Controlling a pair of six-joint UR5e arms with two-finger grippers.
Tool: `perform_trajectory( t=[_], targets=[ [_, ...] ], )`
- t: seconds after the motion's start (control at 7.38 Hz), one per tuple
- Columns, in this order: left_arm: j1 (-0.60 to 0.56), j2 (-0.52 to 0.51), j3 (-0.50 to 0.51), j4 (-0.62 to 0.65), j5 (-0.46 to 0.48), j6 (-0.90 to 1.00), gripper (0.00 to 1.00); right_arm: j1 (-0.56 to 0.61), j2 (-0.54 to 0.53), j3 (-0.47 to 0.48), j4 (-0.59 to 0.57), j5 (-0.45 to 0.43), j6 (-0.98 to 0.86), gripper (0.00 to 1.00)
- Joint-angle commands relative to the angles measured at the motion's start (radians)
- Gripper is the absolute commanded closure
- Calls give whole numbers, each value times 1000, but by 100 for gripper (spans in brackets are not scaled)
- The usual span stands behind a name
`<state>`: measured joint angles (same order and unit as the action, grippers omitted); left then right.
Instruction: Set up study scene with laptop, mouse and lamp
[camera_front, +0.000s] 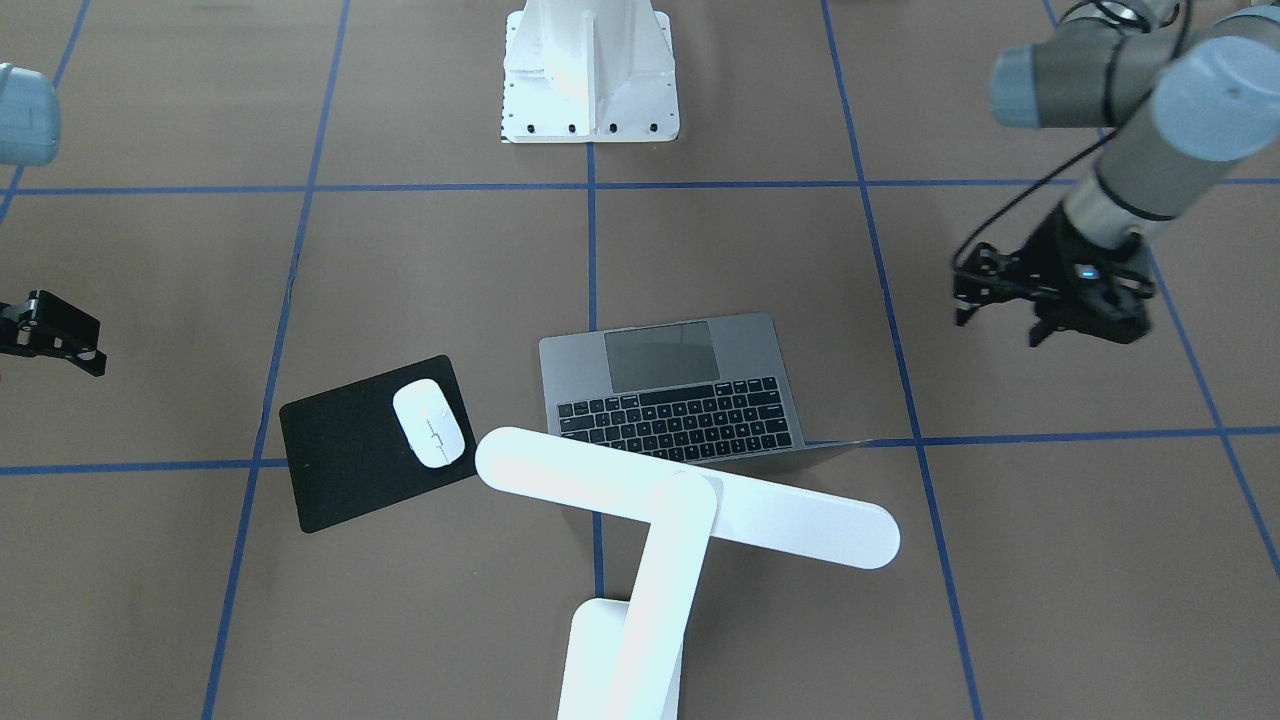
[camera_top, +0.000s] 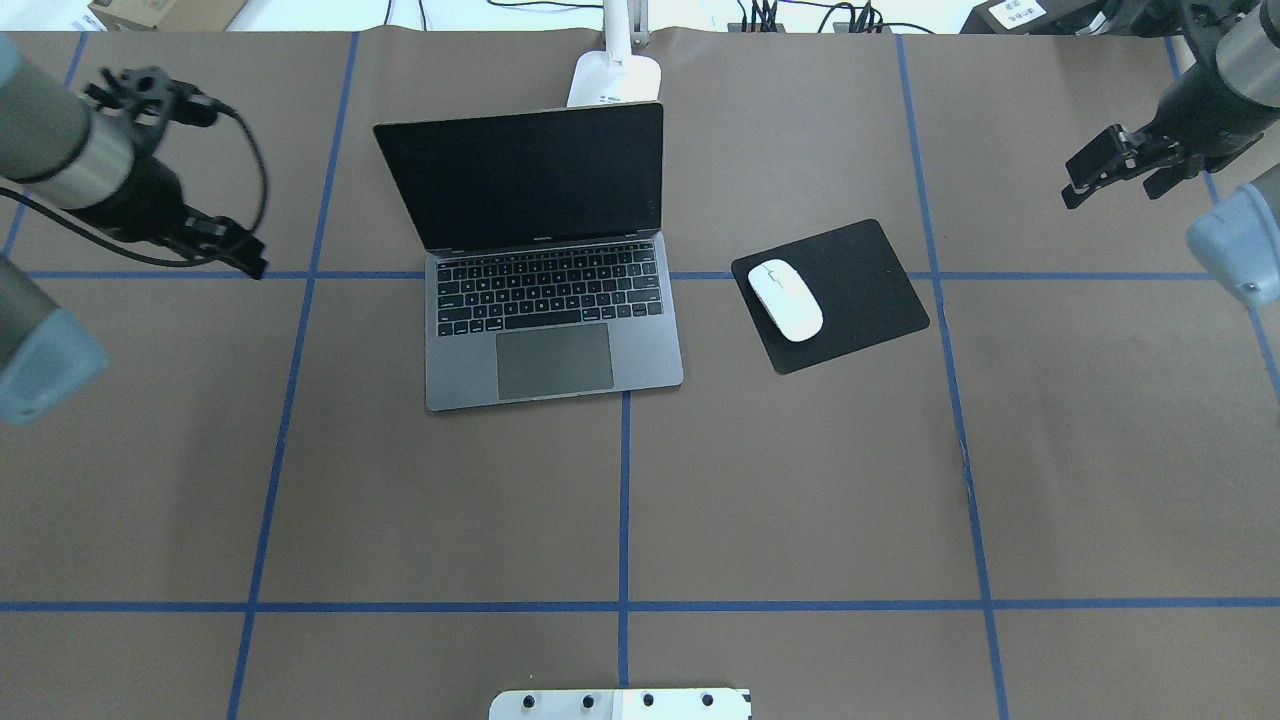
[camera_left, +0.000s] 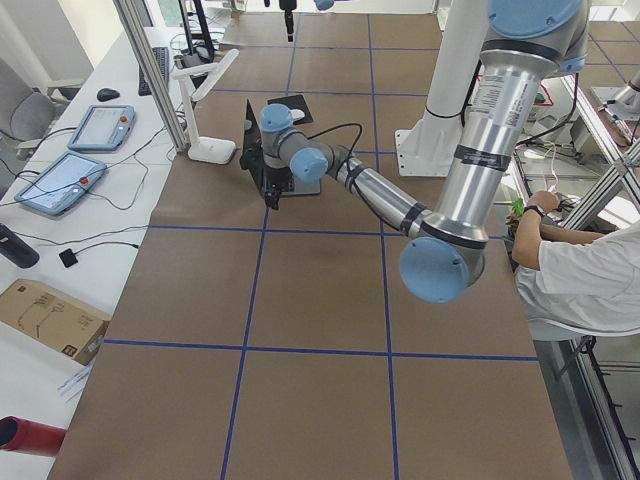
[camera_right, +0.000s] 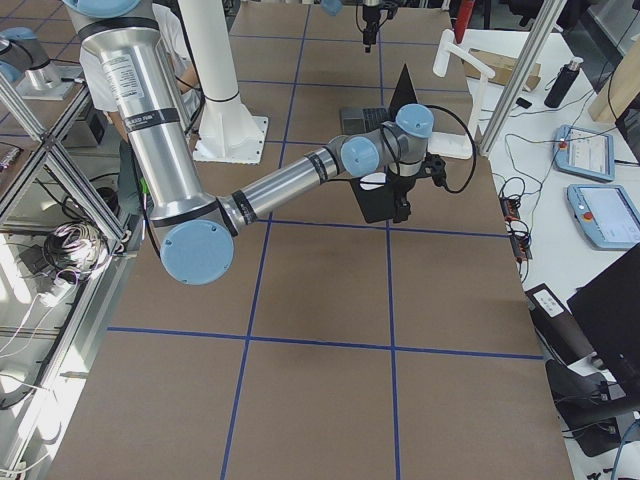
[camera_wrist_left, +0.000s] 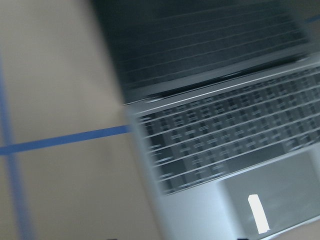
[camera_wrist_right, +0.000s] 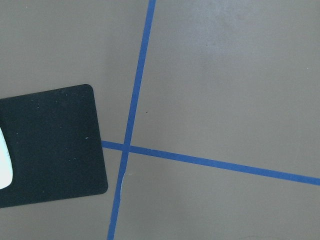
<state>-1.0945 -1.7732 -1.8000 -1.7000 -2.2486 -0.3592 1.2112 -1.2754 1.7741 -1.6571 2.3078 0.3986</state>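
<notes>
study scene, clock directions as in the overhead view.

- slim dark-grey metal laptop with black keys (camera_top: 553, 320): lies on the brown paper-covered table with blue tape lines (camera_top: 800, 480), near the middle, lid open and upright, screen dark, trackpad toward 6 o'clock.
- flat black rectangular pad (camera_top: 865, 280): at 3 o'clock of the laptop, just apart from it, turned slightly askew.
- small smooth white oval mouse (camera_top: 786, 300): rests on the pad's 9 o'clock part, long axis tilted.
- white desk lamp with long flat round-ended bar head (camera_front: 690, 500): base stands on the table at 12 o'clock of the laptop, behind the lid; in the front-facing view the bar head crosses over the lid's top edge.
- white bolted metal pedestal (camera_top: 620, 703): table edge at 6 o'clock.
- left gripper (camera_front: 1000, 320): in the air at 9 o'clock of the laptop, well apart from it, jaws spread, holding nothing.
- right gripper (camera_top: 1112, 178): in the air at 2 o'clock of the pad, jaws spread, holding nothing.
</notes>
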Motion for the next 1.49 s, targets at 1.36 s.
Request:
perform_trajectory(
  t=[1.36],
  targets=[
    [-438, 212, 214, -6, -94, 396, 0, 225, -395, 87, 22, 88, -264, 1]
  ],
)
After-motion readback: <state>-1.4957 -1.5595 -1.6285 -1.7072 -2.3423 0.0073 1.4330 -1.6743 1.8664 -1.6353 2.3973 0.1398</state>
